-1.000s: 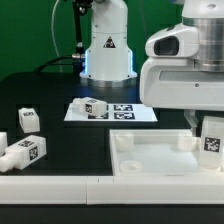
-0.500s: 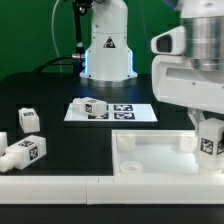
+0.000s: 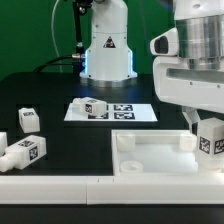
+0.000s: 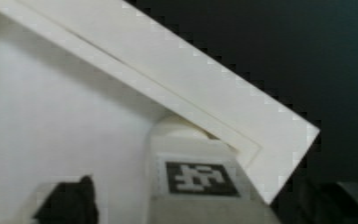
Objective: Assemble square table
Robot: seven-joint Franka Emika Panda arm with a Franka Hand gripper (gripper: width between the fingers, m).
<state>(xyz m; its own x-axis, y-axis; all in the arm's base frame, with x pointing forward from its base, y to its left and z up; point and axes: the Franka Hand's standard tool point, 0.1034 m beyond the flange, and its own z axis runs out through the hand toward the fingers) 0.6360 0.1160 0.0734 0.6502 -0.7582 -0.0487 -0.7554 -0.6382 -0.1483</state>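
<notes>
The white square panel [image 3: 150, 158] with a raised rim lies at the front, on the exterior view's right; it fills much of the wrist view [image 4: 69, 120]. My gripper [image 3: 208, 132] is open around a stubby white tagged leg [image 3: 210, 140] that stands upright at the panel's right near corner. In the wrist view that leg [image 4: 202, 165] stands against the panel's corner rim between my dark fingers [image 4: 66, 202], with the gripper [image 4: 202, 208] around it. Three other legs are loose: one [image 3: 93, 108] on the marker board and two [image 3: 28, 120] [image 3: 26, 152] at the exterior view's left.
The marker board [image 3: 130, 112] lies behind the panel. A long white rail [image 3: 60, 186] runs along the front edge. The robot's base [image 3: 107, 50] stands at the back, with black table around the left legs.
The arm has turned the gripper. The leg between my fingers stayed at the panel's right near corner.
</notes>
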